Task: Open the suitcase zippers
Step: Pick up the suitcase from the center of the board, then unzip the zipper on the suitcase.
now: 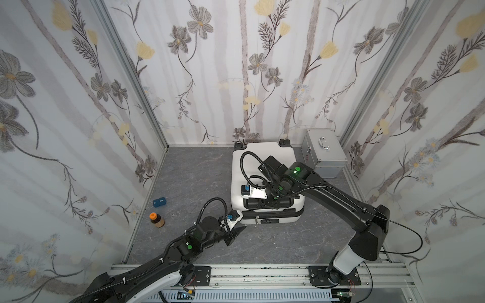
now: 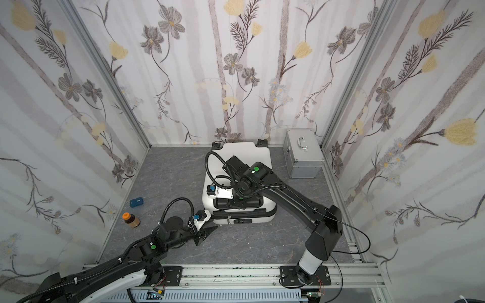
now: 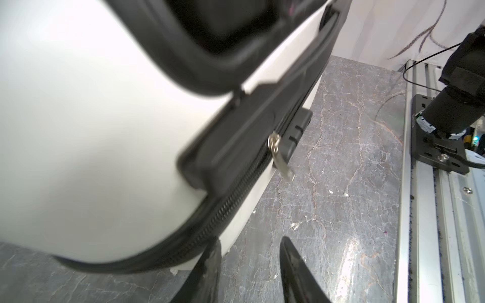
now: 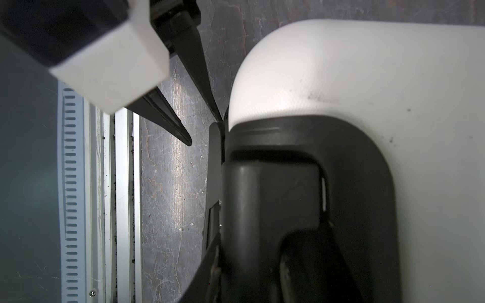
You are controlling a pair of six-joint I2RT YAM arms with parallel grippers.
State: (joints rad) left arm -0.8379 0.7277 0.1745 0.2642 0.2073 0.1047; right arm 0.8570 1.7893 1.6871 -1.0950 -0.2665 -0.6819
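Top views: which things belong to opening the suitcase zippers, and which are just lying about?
For the job: suitcase, zippers, metal pull, left gripper.
Lying about: silver metal case, orange-capped bottle, small blue box.

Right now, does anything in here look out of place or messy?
Nothing looks damaged or spilled. Two strays sit near the left wall, apart from the suitcase: an orange-capped bottle and a small blue box. The floor beside the suitcase shows pale flecks.
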